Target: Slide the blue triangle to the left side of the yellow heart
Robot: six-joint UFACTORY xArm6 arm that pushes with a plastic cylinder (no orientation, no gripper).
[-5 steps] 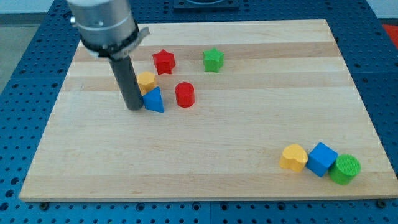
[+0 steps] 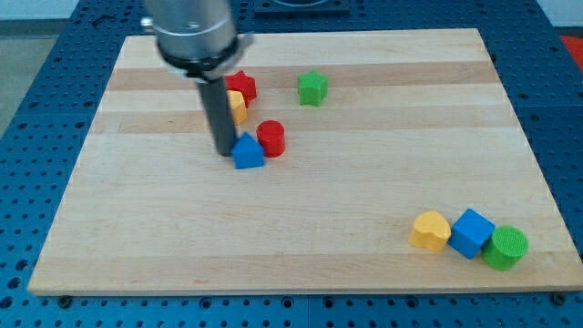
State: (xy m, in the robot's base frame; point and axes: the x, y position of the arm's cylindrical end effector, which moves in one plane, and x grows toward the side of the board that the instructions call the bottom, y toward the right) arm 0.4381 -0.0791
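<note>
**Blue triangle pinned between rod and red cylinder, far from the heart**

The wooden board [image 2: 301,228] is being shown almost whole, resting on a blue perforated bench [image 2: 27,182] whose edges are being shown at the view's upper left and upper right. The arm's grey housing [image 2: 191,32] is being cropped at the view's top, so nothing above it can be made out. No claw is being carried at all: the arm is ending in a plain dark rod, so nothing is being spread, pressed together or pinched. My tip [image 2: 224,153] is being held on the board, touching the blue triangle [image 2: 247,152] on its left side in the view.

The blue triangle is being seen just beside the red cylinder [image 2: 271,138], at its lower left; whether the two are touching cannot be told. An orange-yellow block [image 2: 238,105] is being partly hidden behind the rod, its shape hard to make out. The red star [image 2: 242,85] is being partly covered as well, just above it. The green star [image 2: 312,87] is being seen clear, toward the view's top.

Well apart, at the view's bottom right, the yellow heart [image 2: 430,230], blue cube [image 2: 472,232] and green cylinder [image 2: 505,247] are being shown in a tight row. No writing or labels can be read anywhere.
</note>
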